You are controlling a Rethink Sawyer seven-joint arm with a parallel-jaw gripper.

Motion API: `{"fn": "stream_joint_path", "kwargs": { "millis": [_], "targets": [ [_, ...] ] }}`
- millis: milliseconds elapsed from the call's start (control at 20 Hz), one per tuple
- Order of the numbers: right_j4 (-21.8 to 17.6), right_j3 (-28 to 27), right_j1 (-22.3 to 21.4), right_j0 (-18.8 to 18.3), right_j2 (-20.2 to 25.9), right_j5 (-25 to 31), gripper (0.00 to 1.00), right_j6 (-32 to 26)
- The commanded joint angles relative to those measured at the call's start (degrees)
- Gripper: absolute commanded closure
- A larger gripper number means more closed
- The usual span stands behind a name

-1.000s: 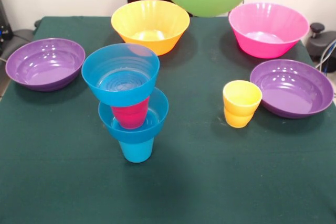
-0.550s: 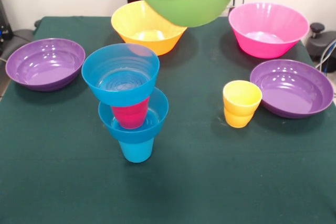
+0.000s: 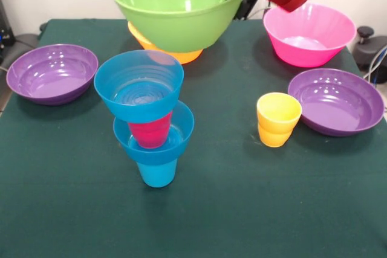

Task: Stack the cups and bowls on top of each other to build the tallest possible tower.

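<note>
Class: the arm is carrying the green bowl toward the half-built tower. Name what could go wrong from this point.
1. The tower looks top-heavy: wide blue bowls balanced on a narrow blue cup, so a nudge may topple it.
2. The green bowl is wider than the top blue bowl, so it may sit poorly or tilt off.

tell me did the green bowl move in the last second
Yes. The green bowl has shifted left and lower, now covering most of the orange bowl that sits fixed behind it.

orange bowl [image 3: 175, 54] mostly hidden behind green bowl [image 3: 178, 7], hand unseen
</note>
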Motion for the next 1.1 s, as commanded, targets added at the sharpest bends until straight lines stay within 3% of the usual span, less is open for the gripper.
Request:
{"fn": "stream_joint_path", "kwargs": {
  "millis": [50,1100],
  "targets": [
    [-6.3,-2.0,1.0,0.5,3.1,3.7,1.0,-14.4],
    [-4.4,4.6,-1.0,-0.2,-1.4,-6.0,1.0,-14.5]
  ]
}}
